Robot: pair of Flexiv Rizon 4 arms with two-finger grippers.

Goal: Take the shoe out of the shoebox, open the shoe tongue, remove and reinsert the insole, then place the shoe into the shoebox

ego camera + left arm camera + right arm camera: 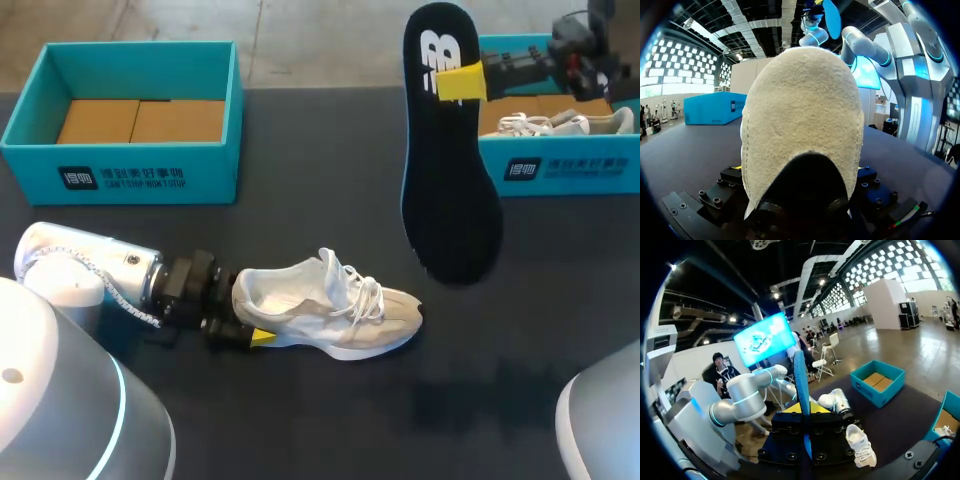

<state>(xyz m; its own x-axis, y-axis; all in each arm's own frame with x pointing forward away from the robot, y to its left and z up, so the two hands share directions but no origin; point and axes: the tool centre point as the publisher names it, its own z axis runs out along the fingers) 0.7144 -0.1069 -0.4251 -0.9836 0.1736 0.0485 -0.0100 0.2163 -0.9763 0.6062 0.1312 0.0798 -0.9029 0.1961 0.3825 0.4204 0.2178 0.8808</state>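
Shoes two: shoe (330, 310) in left jaws, second shoe (560, 123) in right shoebox (570, 172); one insole (450, 190) in right jaws

We work at a robot bench set up for handling footwear. A pale shoe (330, 305) lies on a dark table (330, 420), and everything else is placed around it: our left arm (90, 275) at its heel, our right arm (560, 62) beyond its toe holding up a black insole (450, 200), a teal shoebox (130, 180) behind its heel, and a second teal shoebox (570, 168) beyond its toe with another shoe (560, 124) inside
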